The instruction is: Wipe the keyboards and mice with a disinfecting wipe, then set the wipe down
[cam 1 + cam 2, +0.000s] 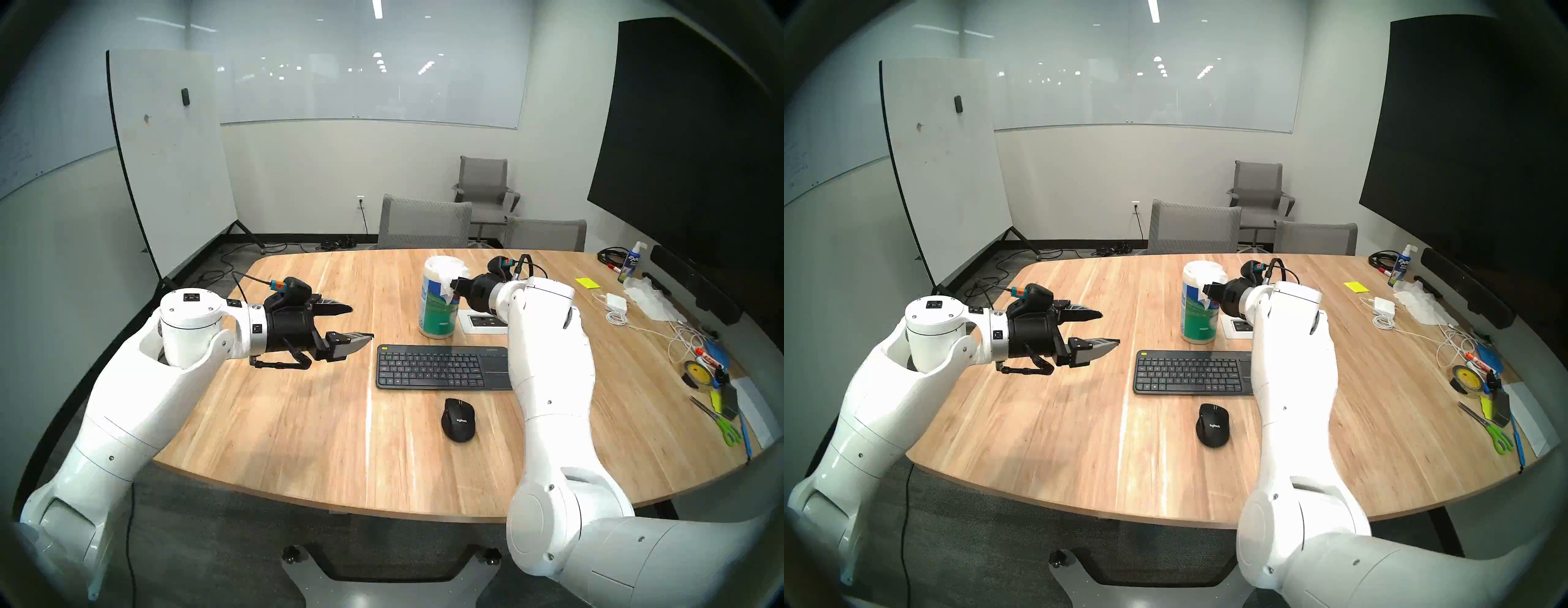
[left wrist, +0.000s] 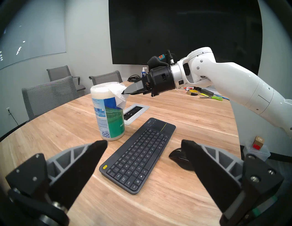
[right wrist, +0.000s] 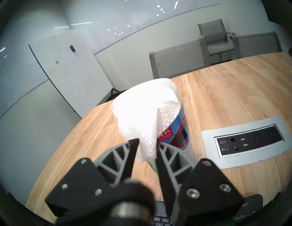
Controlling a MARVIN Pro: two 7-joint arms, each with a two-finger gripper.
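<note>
Wipe canister (image 1: 439, 303), green-blue label, upright on wood table (image 1: 297, 416). Power/USB panel (image 3: 246, 140) set flush just beside it. Far right: charger (image 1: 616, 302), tape roll (image 1: 698, 373), green scissors (image 1: 721, 426), spray btl (image 1: 631, 262). Grey chairs (image 1: 424, 223) behind.
</note>
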